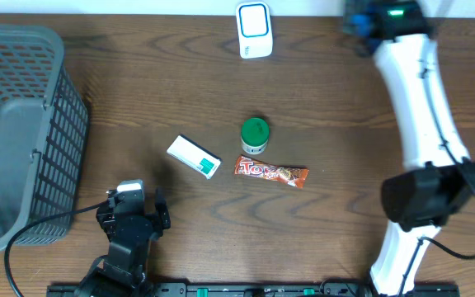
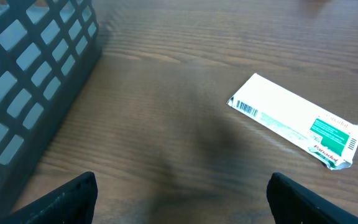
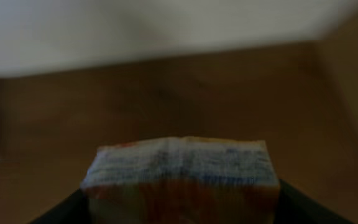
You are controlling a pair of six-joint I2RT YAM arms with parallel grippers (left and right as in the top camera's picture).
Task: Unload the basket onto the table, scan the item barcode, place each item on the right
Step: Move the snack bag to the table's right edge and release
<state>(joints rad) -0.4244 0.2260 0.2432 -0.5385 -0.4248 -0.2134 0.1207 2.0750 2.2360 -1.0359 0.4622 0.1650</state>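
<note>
Held item. In the right wrist view the right pincer (image 3: 179, 208) is clamped on a small pack (image 3: 179, 171), which fills the lower centre of the frame between the two dark jaws. The pack is blurred. It shows a pale top edge and an orange-red face, and no barcode is legible. It is judged to be light and fairly stiff, with flat parallel sides that suit a two-sided grip. A glossy wrap may slip and a thin wall may dent, so moderate pressure is advised. In the overhead view this arm reaches to the upper right corner.

Surroundings, overhead view:
1. A grey mesh basket (image 1: 60, 148) fills the left edge.
2. The left pincer (image 2: 182, 202) sits at the lower left with its jaws wide apart, holding nothing.
3. A white carton (image 1: 194, 157) with a green end lies flat near the centre, its barcode facing up.
4. A green-capped jar (image 1: 255, 136) stands just above a candy bar (image 1: 271, 172).
5. A white unit (image 1: 254, 30) at the top centre is judged to be the scanner.

Bare worktop (image 1: 345, 107) lies between the scanner and the right arm, and nothing obstructs that stretch.
</note>
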